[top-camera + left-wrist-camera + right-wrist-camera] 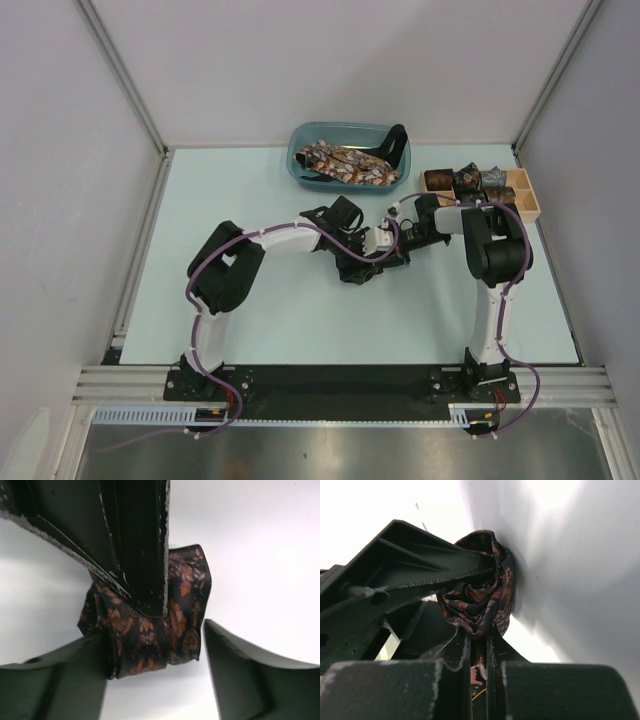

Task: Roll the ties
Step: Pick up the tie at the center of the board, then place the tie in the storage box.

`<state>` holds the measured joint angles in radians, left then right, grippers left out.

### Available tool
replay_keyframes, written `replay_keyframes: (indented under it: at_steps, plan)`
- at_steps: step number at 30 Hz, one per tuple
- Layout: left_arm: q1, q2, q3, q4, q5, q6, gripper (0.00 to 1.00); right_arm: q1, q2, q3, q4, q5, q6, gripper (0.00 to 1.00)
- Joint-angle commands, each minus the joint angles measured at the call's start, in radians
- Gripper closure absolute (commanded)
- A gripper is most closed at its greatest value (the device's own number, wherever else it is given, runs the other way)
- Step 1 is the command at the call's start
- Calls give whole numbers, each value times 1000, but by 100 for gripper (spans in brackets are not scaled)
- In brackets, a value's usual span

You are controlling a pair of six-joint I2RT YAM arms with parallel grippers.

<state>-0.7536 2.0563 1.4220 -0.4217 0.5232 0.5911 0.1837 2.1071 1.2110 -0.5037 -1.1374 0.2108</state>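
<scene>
Met low over the pale worktop [300, 320] on the near side of the blue bin [296, 170], both arms bent inward toward one spot slightly right of the bin's middle. Pinched a dark brown tie [185, 605], printed with small orange leaves, in the right claw [479, 647], fingers pressed together on a fold at the bundle's edge. Showed that tie bunched into a loose, uneven coil rather than a tidy roll. Had the left claw [155, 630] spread wide around the same coil, one finger [60, 680] touching the cloth and the other [250, 675] standing apart from it. Hid the coil from the overhead camera beneath the two claws, so could not tell whether it rested on the worktop or hung just above it. Left a heap of loose ties [345, 165] in brown and pale prints lying inside the bin. Placed a wooden tray [530, 205] to the right of the bin and a little nearer the arms, with dark rolled ties [468, 181] sitting in several of its compartments.
</scene>
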Motion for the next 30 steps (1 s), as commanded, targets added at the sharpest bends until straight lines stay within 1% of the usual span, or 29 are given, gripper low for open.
replay_keyframes:
  at_steps: [1,3,4,8,10,12,13,15,17,21,22,24,25,26,28,29,30]
  plan:
    - [37,-76,-38,-32,18,-36,17,20,-51,24,5,62,-19,100]
    - [49,-117,-41,-23,24,-45,4,20,-62,42,-12,71,-33,100]
    - [65,-152,-40,-23,24,-60,0,20,-68,50,-33,76,-39,100]
    - [121,-237,-12,-52,43,-111,0,10,-101,123,-131,113,-117,100]
    - [155,-283,5,-97,54,-122,1,-3,-124,186,-215,140,-166,100]
    - [175,-307,20,-153,57,-108,0,-32,-137,238,-317,171,-249,100]
    - [178,-327,22,-169,48,-99,0,-41,-153,302,-353,186,-278,100]
    - [178,-344,29,-210,35,-73,1,-79,-173,366,-456,244,-368,100]
    - [178,-367,25,-223,15,-65,0,-111,-214,432,-502,315,-412,100]
    - [183,-413,15,-178,-29,-82,1,-234,-240,571,-542,404,-451,100]
    - [184,-420,14,-169,-34,-85,1,-289,-243,605,-545,444,-455,100]
    - [191,-444,-3,-137,-43,-91,1,-351,-239,701,-561,472,-461,100]
    - [192,-449,-9,-123,-48,-97,1,-410,-233,737,-571,494,-471,100]
    - [194,-456,-23,-109,-49,-106,1,-437,-213,812,-596,505,-479,100]
    - [198,-458,-31,-104,-46,-111,0,-510,-188,886,-631,531,-505,100]
    - [200,-458,-43,-98,-43,-120,1,-529,-156,963,-671,534,-516,100]
    - [206,-461,-50,-91,-40,-126,0,-547,-141,1002,-696,533,-530,100]
